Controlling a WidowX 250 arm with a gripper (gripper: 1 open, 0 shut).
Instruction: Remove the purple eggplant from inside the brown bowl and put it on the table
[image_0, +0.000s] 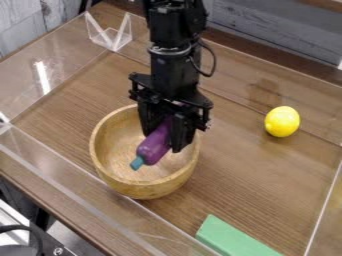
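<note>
— Camera looks down from the table's (254, 180) corner; any writing to read?
— Nothing legible on the lemon (281, 121), the green block (247, 238) or the clear walls (54, 190).
— And the claw (166, 135)?
— Pointing straight down, jaws closed on the eggplant (155, 146); it hangs tilted between them, teal stem end lowest, over the inside of the bowl (114, 170); whether the stem touches the bowl's floor, I cannot tell.
</note>
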